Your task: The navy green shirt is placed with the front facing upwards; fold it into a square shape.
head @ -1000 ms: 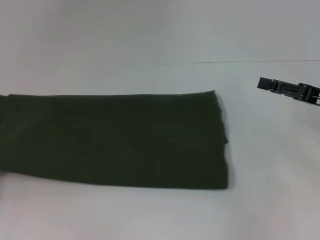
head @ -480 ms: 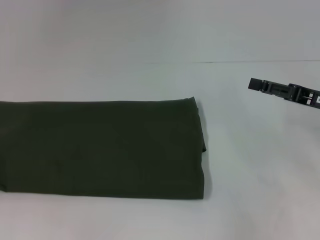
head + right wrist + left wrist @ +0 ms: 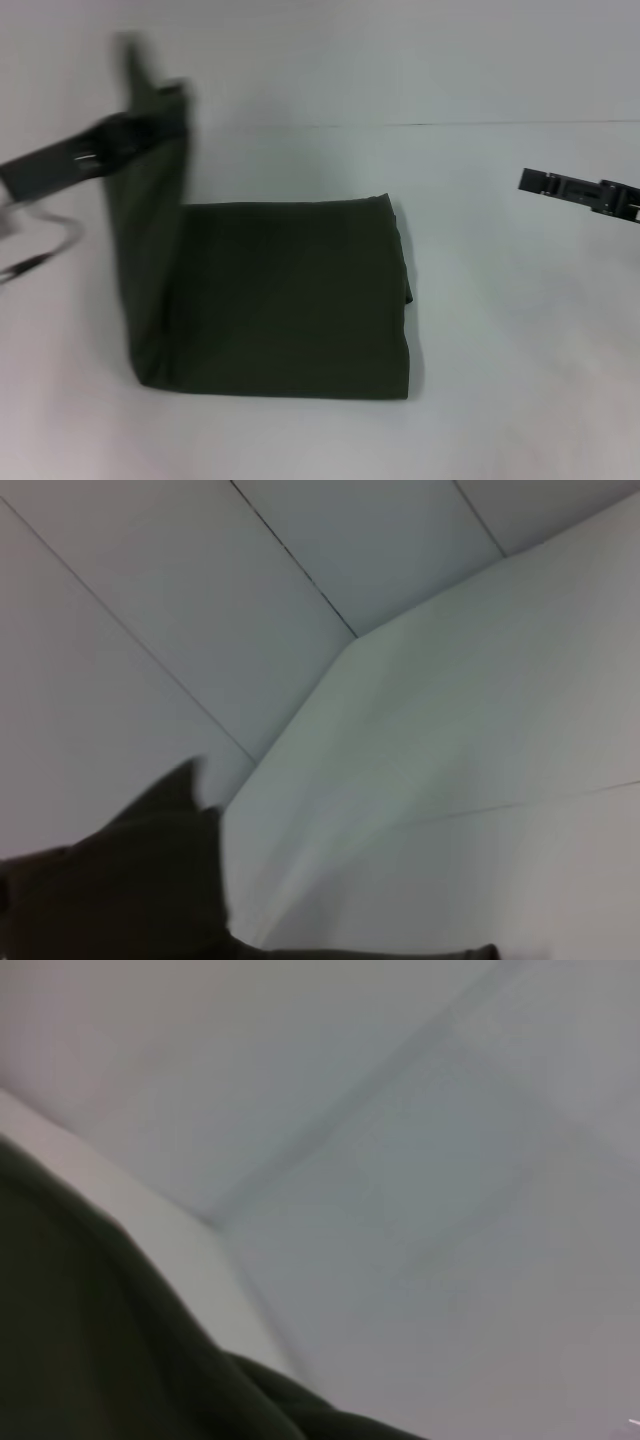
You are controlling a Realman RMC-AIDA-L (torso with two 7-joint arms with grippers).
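The navy green shirt (image 3: 290,300) lies on the white table as a folded dark olive band; its lettering and collar are hidden. Its left end is lifted upright. My left gripper (image 3: 140,110) is shut on that raised end, well above the table at the left. Dark cloth also shows in the left wrist view (image 3: 90,1340) and in the right wrist view (image 3: 120,880). My right gripper (image 3: 535,183) hovers apart from the shirt at the right edge of the head view, holding nothing.
The white table (image 3: 520,350) spreads to the right of and in front of the shirt. A thin seam line (image 3: 450,124) runs across the far side. A cable (image 3: 40,255) hangs under my left arm.
My left gripper has come into view and lifted the shirt's left end up and rightward, shortening the flat part. The right gripper has drawn back slightly to the right.
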